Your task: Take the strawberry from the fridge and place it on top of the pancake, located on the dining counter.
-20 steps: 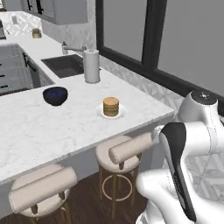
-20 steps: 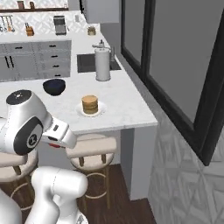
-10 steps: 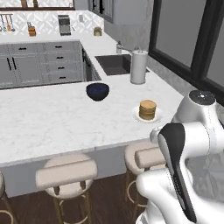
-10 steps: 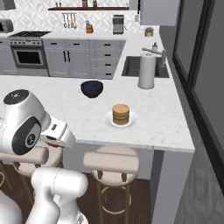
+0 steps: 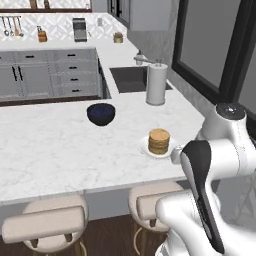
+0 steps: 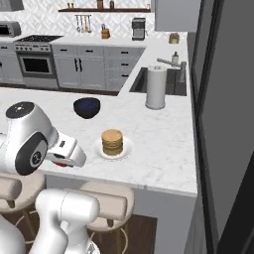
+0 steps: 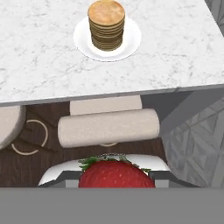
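My gripper (image 7: 116, 178) is shut on the strawberry (image 7: 116, 174), a bright red fruit with green leaves at the bottom of the hand view. In the right base view the gripper (image 6: 63, 161) hangs just off the near edge of the dining counter (image 6: 163, 154), left of the pancake (image 6: 112, 142). The pancake (image 7: 106, 24) is a tan stack on a white plate (image 7: 131, 41), ahead of the hand on the white marble slab (image 7: 39, 57). From the left base view the pancake (image 5: 159, 141) sits near the counter's (image 5: 50, 150) front right. The fridge is out of view.
A dark blue bowl (image 5: 101, 113) and a paper towel roll (image 5: 156, 84) stand farther back on the counter, beside a sink (image 5: 131, 79). Beige stools (image 5: 47, 225) tuck under the overhang; one stool (image 7: 108, 127) lies right below the hand. Dark windows line the right.
The base has driven and turned, so both base views swung: the counter now faces me squarely and the pancake is nearer. The strawberry stays held.
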Robot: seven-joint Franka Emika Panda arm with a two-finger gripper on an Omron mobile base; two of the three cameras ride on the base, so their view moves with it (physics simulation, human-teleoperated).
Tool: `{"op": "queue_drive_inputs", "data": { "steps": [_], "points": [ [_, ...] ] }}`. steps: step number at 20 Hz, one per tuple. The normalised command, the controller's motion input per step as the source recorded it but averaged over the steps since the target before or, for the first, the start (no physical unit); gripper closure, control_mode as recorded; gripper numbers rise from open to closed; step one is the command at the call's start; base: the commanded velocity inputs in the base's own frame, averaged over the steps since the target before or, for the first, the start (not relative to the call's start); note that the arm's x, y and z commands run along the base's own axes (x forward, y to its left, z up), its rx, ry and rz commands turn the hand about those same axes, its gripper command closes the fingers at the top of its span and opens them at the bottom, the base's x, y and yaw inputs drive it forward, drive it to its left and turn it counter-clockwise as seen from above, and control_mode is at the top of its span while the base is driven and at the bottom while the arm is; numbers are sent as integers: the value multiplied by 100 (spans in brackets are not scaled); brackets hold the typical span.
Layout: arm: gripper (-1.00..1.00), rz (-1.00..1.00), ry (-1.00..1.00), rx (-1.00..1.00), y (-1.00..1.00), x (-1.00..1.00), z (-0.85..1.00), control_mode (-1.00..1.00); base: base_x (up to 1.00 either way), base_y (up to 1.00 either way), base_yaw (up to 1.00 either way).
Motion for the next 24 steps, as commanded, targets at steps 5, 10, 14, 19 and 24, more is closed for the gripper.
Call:
{"op": "queue_drive_inputs", "data": {
  "steps": [5, 10, 14, 19, 24],
  "points": [
    [100, 0, 0, 0, 0, 0, 0, 100, 10, -14, -17],
    [100, 0, 0, 0, 0, 0, 0, 100, 22, 49, -22],
    [100, 0, 0, 0, 0, 0, 0, 100, 22, 47, -9],
    [100, 0, 0, 0, 0, 0, 0, 100, 2, 6, 0],
    [100, 2, -4, 0, 0, 25, 4, -100, 14, 0, 2]
  ]
}}
